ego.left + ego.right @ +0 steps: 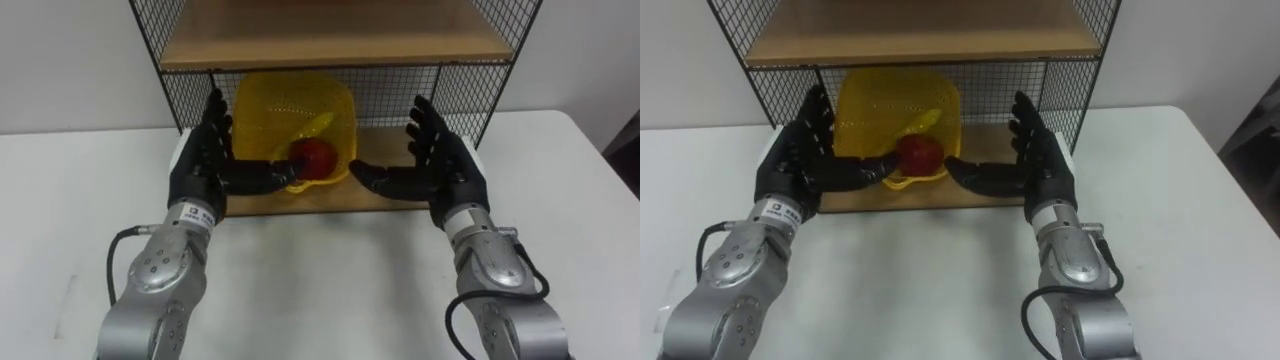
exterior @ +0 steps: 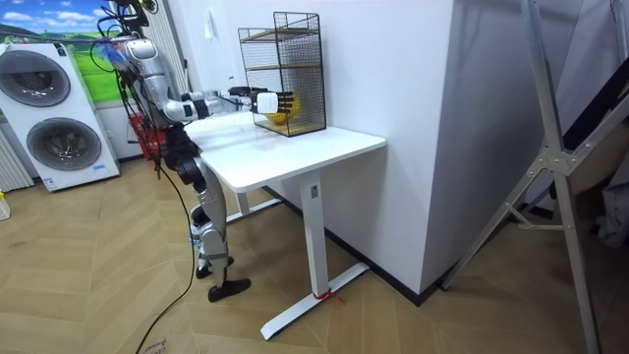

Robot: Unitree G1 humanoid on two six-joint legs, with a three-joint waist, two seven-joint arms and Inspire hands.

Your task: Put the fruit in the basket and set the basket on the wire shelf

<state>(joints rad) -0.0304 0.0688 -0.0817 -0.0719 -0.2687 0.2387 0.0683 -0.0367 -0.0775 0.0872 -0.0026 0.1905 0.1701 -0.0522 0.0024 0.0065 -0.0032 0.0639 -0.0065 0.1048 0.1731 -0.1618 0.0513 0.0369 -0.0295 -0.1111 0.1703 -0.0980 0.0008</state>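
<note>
1. On the lower board of the wire shelf [image 1: 330, 45] you have the yellow basket [image 1: 290, 100], tipped so its mouth faces you.
2. At the basket's front rim lies a red apple [image 1: 313, 157], with a yellow piece of fruit [image 1: 318, 124] just behind it.
3. Your left hand [image 1: 205, 160] stands upright just beside the basket's left wall, palm turned inward. Its fingers [image 1: 214, 118] are straight and spread wide, holding nothing.
4. That hand's thumb reaches across the front of the basket toward the apple; you cannot tell whether it touches.
5. Your right hand [image 1: 445, 165] mirrors it on the other side, a little apart from the basket. Its fingers [image 1: 425, 118] are also straight and wide, with the thumb pointing at the basket's lower right rim.
6. Both wrists hang over the white bench [image 1: 330, 270] that carries the shelf.
7. From the room view, you stand at the bench's end on the room view's left with both arms stretched toward the shelf, and two washing machines [image 2: 49, 118] stand behind you.
</note>
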